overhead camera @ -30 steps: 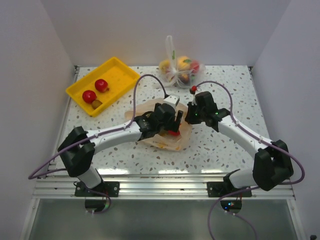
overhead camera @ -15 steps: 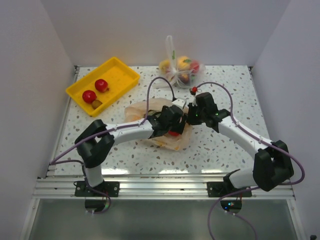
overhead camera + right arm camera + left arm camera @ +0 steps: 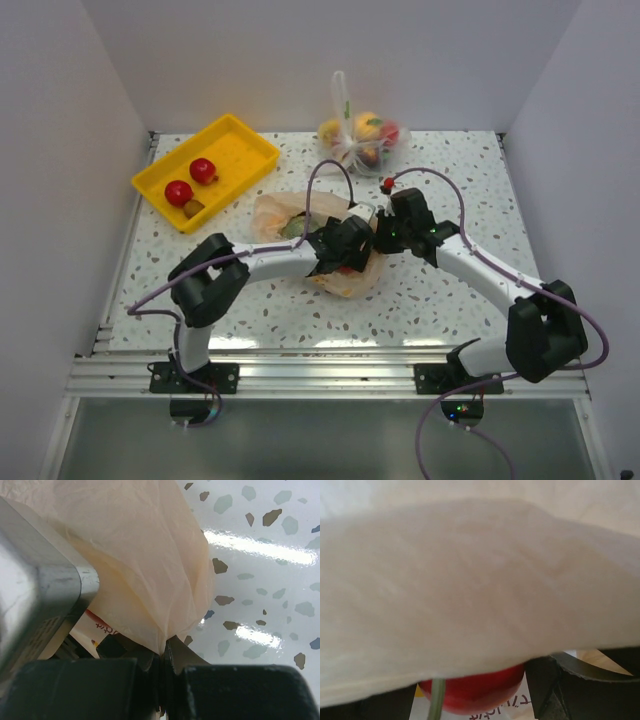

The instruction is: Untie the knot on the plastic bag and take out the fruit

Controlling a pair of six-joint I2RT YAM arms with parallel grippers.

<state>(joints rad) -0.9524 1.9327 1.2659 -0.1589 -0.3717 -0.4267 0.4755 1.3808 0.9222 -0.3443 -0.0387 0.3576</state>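
Pinching the rim of the flimsy peach-orange plastic bag in my closed right gripper, I find the smooth, firm round red fruit between my left gripper's wide fingers, contact unclear, best squeezed across its middle.

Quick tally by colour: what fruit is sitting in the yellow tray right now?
Red fruit: 2
Brown fruit: 1
Total in the yellow tray: 3
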